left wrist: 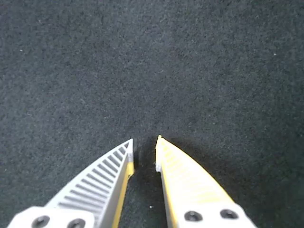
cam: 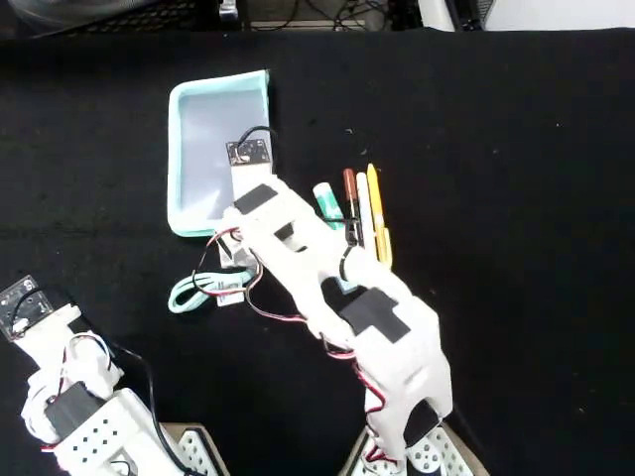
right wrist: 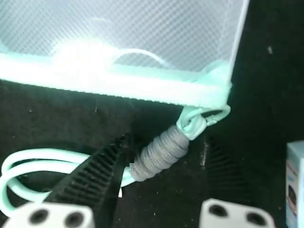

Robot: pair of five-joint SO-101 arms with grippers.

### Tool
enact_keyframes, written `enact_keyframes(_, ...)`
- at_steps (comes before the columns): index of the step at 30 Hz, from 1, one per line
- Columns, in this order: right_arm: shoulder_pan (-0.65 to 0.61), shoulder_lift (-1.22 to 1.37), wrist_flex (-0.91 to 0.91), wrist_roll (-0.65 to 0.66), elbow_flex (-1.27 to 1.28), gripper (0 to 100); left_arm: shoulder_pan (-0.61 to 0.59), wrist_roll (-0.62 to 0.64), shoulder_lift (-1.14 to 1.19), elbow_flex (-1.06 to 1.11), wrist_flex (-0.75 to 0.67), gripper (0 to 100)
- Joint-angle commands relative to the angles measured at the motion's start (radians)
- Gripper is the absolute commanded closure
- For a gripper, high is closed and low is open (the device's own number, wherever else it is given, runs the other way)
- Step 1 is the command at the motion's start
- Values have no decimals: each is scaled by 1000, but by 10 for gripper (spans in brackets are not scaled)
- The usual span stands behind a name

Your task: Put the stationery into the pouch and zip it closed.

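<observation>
We find no text, label, number or sign that we can read on the pouch [cam: 213, 139], the pens [cam: 365, 208] or the table [cam: 516, 149]. A pale box [right wrist: 295, 183] bears a dark patch, too blurred for us to read.

My right claw [right wrist: 164, 147] sits just short of the pouch [right wrist: 118, 42], whose near edge lies straight ahead of it. The zip pull [right wrist: 159, 152] lies between its fingers and runs back from the pouch's corner. On the surface [cam: 516, 297], the cord loop [cam: 189, 295] lies to the claw's left and the pens [cam: 362, 213] to its right. My left claw [left wrist: 144, 152] sits well apart from them.
</observation>
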Motion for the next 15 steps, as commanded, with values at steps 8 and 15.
enact_keyframes(8,216,-2,161,144,-62,894,-5,-3,-8,13,-11,904)
enact_keyframes(15,235,-39,183,322,-48,986,-5,-3,-8,13,-11,904)
